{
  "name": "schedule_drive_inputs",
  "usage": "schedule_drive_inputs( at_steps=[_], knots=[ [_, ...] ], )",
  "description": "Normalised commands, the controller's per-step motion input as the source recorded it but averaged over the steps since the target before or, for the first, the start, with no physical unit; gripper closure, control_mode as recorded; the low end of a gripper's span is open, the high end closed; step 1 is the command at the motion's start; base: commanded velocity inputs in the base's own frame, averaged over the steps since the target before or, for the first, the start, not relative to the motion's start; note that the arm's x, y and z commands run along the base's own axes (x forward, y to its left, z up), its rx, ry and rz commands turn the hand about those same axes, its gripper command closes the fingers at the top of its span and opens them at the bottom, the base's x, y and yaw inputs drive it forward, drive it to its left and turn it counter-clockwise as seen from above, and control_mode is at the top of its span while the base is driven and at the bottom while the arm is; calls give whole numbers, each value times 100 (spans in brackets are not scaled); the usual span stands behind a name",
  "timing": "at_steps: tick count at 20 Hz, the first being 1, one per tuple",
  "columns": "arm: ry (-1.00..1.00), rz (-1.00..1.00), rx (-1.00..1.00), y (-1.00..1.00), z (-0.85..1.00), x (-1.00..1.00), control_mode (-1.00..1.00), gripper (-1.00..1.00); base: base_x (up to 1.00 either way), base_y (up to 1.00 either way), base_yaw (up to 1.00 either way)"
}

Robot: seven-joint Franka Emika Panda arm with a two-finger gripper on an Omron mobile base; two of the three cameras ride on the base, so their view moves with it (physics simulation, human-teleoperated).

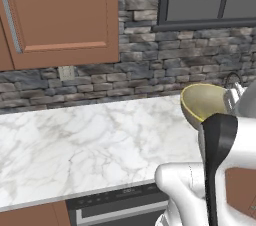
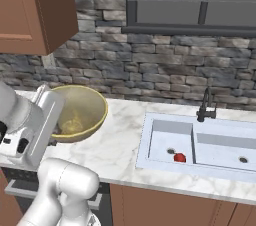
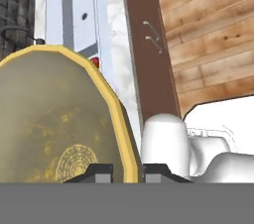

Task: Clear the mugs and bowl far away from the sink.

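Note:
The wide tan-olive bowl (image 1: 202, 102) with a yellow rim hangs tilted above the marble counter (image 1: 75, 145), its speckled inside (image 2: 77, 112) turned sideways. My gripper (image 3: 127, 172) is shut on the bowl's rim (image 3: 124, 139), one fingertip inside the bowl and one outside. The white hand (image 2: 42, 115) sits at the bowl's left edge in the right base view. To the right of the bowl lies the white double-basin sink (image 2: 145, 145), with its dark faucet (image 2: 205, 105) behind. The sink (image 3: 74, 10) also appears beyond the bowl in the hand view. The mugs are out of view.
A small red thing (image 2: 179, 158) lies in the sink's left basin. A brown wall cabinet (image 1: 60, 15) hangs over the counter's left part, and a window (image 2: 200, 0) is above the sink. A dark appliance front (image 1: 120, 205) sits under the counter edge.

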Motion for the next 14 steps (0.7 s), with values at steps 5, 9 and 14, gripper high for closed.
schedule_drive_inputs(
  at_steps=[5,9,14],
  knots=[
    [5,1,-7,0,6,-20,100,100,-10,-27,-5],
    [0,0,0,0,0,0,100,100,-1,-21,-90],
    [0,0,0,0,0,0,100,100,0,0,-100]
  ],
)
